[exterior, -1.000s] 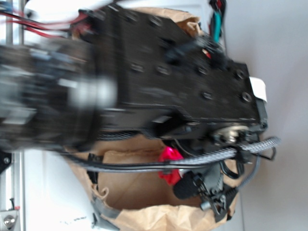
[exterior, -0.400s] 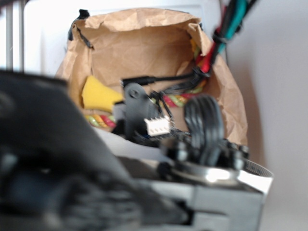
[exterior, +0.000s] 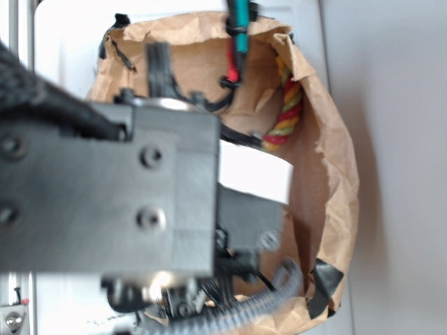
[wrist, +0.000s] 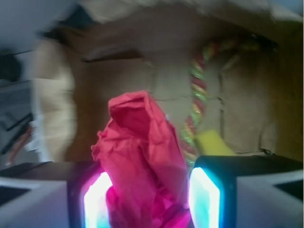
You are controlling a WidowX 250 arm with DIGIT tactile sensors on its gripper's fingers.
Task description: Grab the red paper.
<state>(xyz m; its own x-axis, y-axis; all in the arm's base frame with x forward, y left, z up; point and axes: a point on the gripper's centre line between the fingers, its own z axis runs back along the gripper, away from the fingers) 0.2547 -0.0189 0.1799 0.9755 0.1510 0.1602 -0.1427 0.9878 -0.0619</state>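
One red paper clamped between two fingers, one rope behind

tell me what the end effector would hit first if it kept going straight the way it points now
Probably the red paper, already between the end effector fingers; beyond it lies the brown bag floor, though depth is unclear.

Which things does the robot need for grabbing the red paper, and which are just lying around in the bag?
Needed for the job:
- red paper, between the pincer's two fingers
- pincer

Just lying about:
- twisted rope
- yellow sponge, only partly seen
- brown paper bag holding everything
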